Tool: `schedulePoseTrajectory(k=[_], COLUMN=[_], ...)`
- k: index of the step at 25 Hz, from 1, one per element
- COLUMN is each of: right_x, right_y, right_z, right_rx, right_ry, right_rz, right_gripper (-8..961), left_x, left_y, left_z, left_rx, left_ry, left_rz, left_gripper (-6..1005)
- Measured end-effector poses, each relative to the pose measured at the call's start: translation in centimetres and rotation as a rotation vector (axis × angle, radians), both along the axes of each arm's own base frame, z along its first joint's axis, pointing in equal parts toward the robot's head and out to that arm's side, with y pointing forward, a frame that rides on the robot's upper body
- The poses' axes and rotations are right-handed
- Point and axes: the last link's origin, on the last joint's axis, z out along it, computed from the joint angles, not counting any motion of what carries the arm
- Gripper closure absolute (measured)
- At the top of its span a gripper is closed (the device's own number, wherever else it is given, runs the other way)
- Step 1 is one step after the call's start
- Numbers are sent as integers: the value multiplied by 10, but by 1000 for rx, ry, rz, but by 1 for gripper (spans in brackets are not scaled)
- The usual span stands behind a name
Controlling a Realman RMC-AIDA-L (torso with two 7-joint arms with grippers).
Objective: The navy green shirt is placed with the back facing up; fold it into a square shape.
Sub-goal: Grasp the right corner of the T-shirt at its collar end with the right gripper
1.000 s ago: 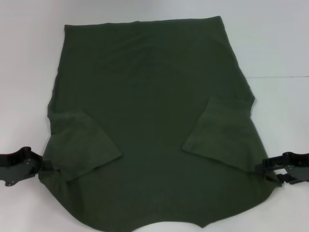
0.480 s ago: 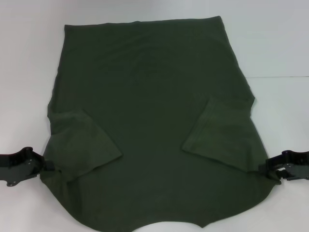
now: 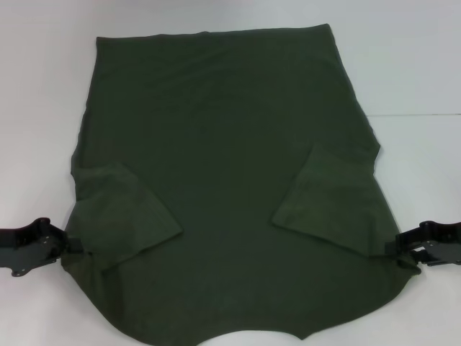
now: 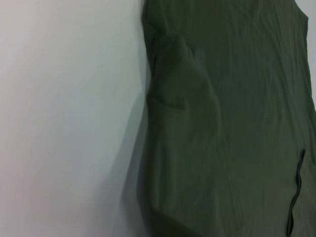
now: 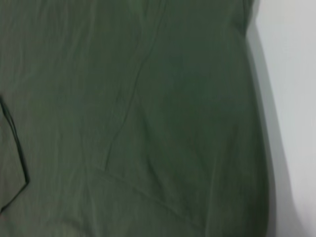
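The navy green shirt (image 3: pixel 223 166) lies spread on the white table (image 3: pixel 43 108), plain side up, hem at the far end. Both short sleeves are folded inward over the body, the left sleeve (image 3: pixel 122 216) and the right sleeve (image 3: pixel 331 205). My left gripper (image 3: pixel 70 246) is at the shirt's near left edge and pinches the cloth there. My right gripper (image 3: pixel 400 251) is part open at the near right edge. The cloth draws to a point at each gripper. The shirt fills most of the left wrist view (image 4: pixel 222 123) and the right wrist view (image 5: pixel 138 118).
Bare white table surrounds the shirt on the left, right and far side, and shows in the left wrist view (image 4: pixel 64 123) and right wrist view (image 5: pixel 291 98). A faint seam (image 3: pixel 418 114) crosses the table at the right. The shirt's near edge runs past the head view's bottom.
The right gripper has shifted slightly outward and a little farther away, with the shirt's left edge held by the left one. The shirt otherwise lies the same.
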Motion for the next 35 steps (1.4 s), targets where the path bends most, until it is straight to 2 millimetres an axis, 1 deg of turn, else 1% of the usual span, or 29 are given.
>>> schedulePoseTrajectory(k=[6, 13, 23, 27, 35], right_x=[4, 5, 10, 11, 8], right_y=[0, -1, -1, -2, -3], right_z=[5, 5, 15, 14, 7], right_rx=[3, -10, -22, -31, -40], right_ry=[-21, -39, -76, -81, -72], right_rz=[-6, 0, 2, 6, 15], right_gripper=[476, 475, 473, 470, 503], left_x=[0, 0, 0, 0, 1], left_y=[0, -1, -1, -1, 0], left_z=[0, -1, -2, -2, -2], left_rx=[1, -2, -4, -4, -2], left_ry=[0, -2, -2, -3, -3], left_rz=[-1, -3, -9, -11, -12], left_gripper=[995, 994, 995, 994, 995])
